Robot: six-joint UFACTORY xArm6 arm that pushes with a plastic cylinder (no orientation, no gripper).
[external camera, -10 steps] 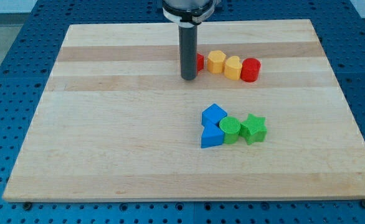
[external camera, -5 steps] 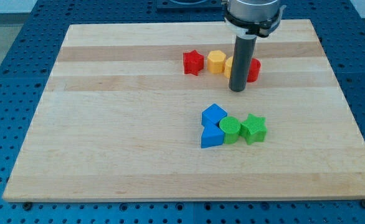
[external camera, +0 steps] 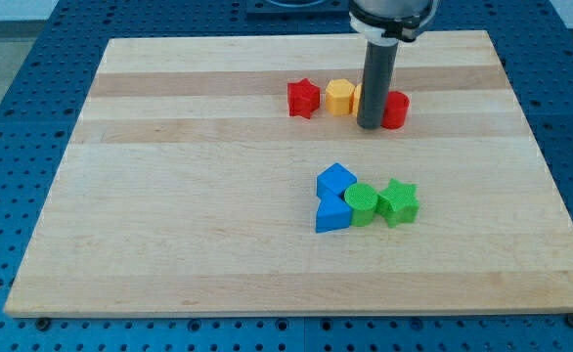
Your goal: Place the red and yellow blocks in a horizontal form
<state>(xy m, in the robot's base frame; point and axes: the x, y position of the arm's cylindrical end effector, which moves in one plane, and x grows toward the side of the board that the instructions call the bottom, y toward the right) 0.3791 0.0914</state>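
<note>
A red star block, a yellow hexagon block, a second yellow block and a red cylinder block lie in a row across the board's upper middle. My rod hides most of the second yellow block and the cylinder's left side. My tip rests just below the gap between those two blocks, touching or nearly touching them.
A cluster below the middle holds a blue block, a blue triangle block, a green cylinder block and a green star block. The wooden board lies on a blue perforated table.
My tip moved from just below the red star's left part rightwards to below the right yellow block, then a little upward toward the row. The blocks have not visibly shifted.
</note>
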